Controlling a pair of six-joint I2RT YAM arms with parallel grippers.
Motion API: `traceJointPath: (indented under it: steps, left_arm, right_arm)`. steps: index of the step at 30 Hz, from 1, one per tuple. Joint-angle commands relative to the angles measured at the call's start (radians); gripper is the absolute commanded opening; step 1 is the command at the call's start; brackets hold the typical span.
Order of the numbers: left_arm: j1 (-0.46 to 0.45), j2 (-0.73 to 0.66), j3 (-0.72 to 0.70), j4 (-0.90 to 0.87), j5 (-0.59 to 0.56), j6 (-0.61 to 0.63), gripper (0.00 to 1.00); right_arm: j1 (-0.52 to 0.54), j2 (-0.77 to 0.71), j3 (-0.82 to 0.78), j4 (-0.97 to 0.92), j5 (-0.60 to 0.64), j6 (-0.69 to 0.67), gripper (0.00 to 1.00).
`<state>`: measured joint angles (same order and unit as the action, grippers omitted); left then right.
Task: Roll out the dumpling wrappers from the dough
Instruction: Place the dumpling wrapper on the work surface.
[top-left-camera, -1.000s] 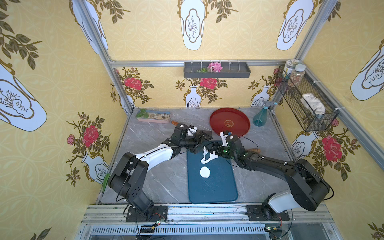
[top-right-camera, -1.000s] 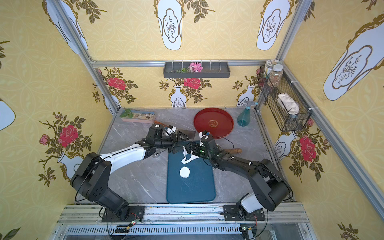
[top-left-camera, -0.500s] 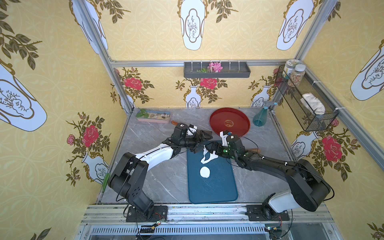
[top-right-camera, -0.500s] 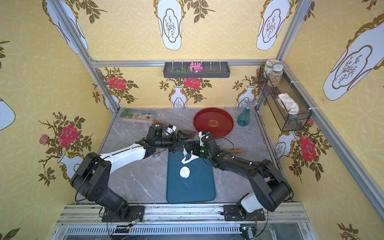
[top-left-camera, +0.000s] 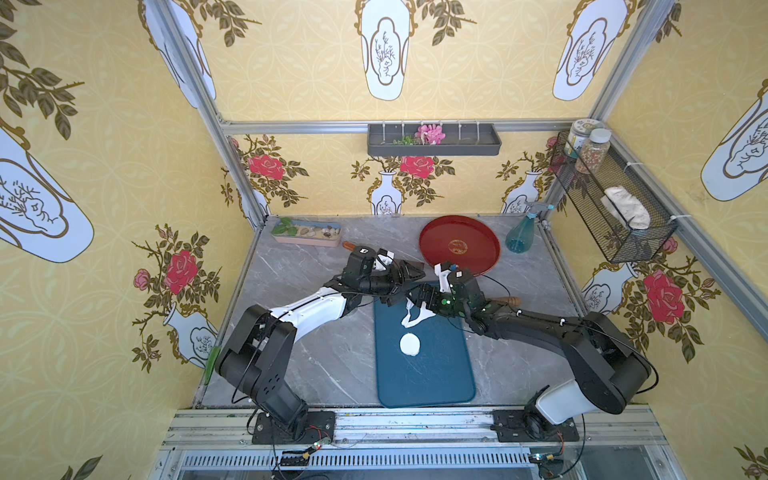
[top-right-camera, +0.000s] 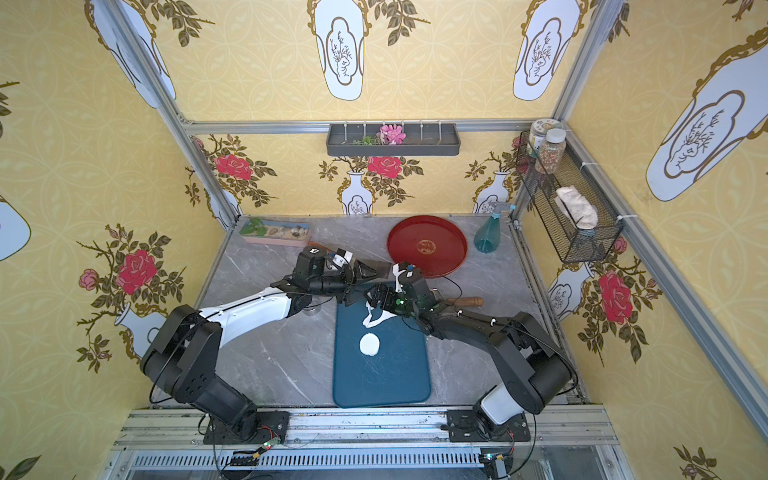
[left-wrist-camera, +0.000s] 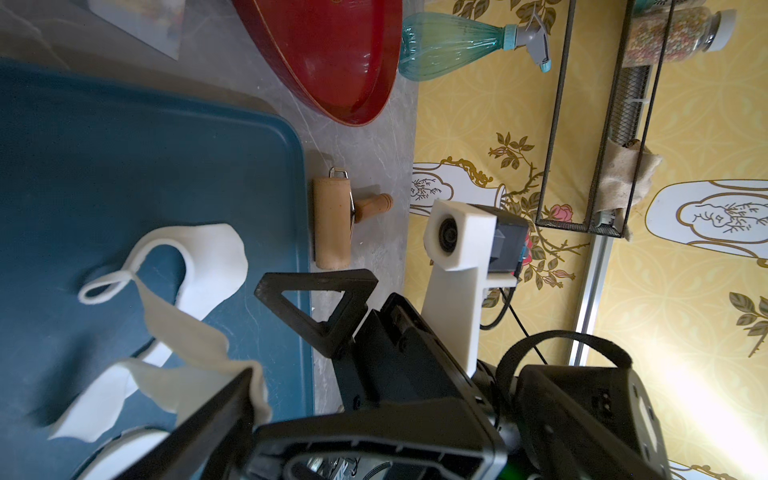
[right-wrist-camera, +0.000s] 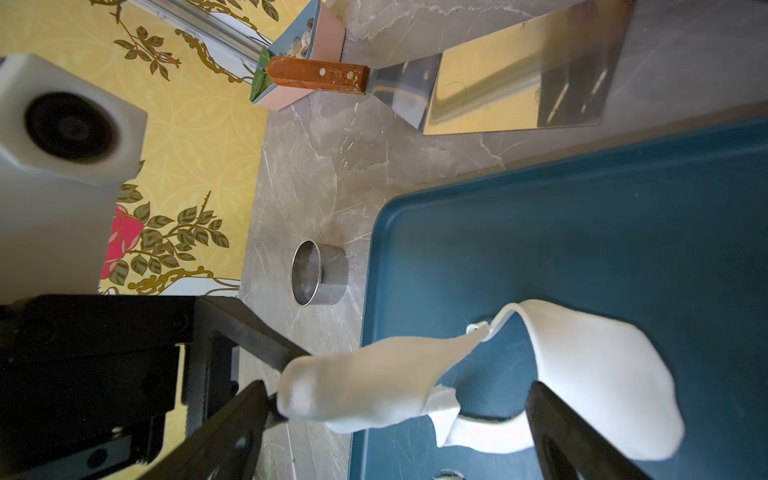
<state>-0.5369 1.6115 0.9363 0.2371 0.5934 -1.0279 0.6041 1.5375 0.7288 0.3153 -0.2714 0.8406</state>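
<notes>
Change: next to nothing is seen to have moved in the last second; the left gripper (top-left-camera: 405, 286), the right gripper (top-left-camera: 419, 300), the dough scrap (top-left-camera: 413, 316) and the dumpling wrapper (top-left-camera: 409, 345) are found where they were
Meaning for the task: a pause is judged rather than progress; one wrapper is cut out, the scrap is not yet cleared, and no rolling is under way
State of left gripper: held wide open over the far end of the blue board (top-left-camera: 432, 378), with nothing clamped
State of right gripper: held wide open facing it, not closed on the scrap
Lie of dough scrap: one end is raised off the board and draped over a black fingertip (right-wrist-camera: 266, 390) where the two grippers meet; whose finger it clings to cannot be told; the rest is left trailing on the board
Place of dumpling wrapper: laid flat near the middle of the board, on the robot's side of the scrap, apart from both grippers
Heading and long axis of wrapper: nearly round, so no heading is given; at most a slight stretch along the board's length is seen in both top views
Long axis of scrap: run roughly along the board's length, from the grippers toward the wrapper
Place of roller (left-wrist-camera: 332, 224): left unheld on the table, just beside the board's right edge
</notes>
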Motion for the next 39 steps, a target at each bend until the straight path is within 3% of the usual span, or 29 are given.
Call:
traceJointPath:
  steps: [1, 39]
  left_arm:
    - [0.0, -0.003, -0.002, 0.005, 0.008, 0.007, 1.0]
    - [0.002, 0.021, 0.015, 0.005, 0.012, 0.01, 1.0]
  right_arm:
    - [-0.003, 0.009, 0.007, 0.021, 0.021, 0.01, 0.97]
    - [-0.061, -0.07, -0.017, -0.02, -0.018, -0.004, 0.97]
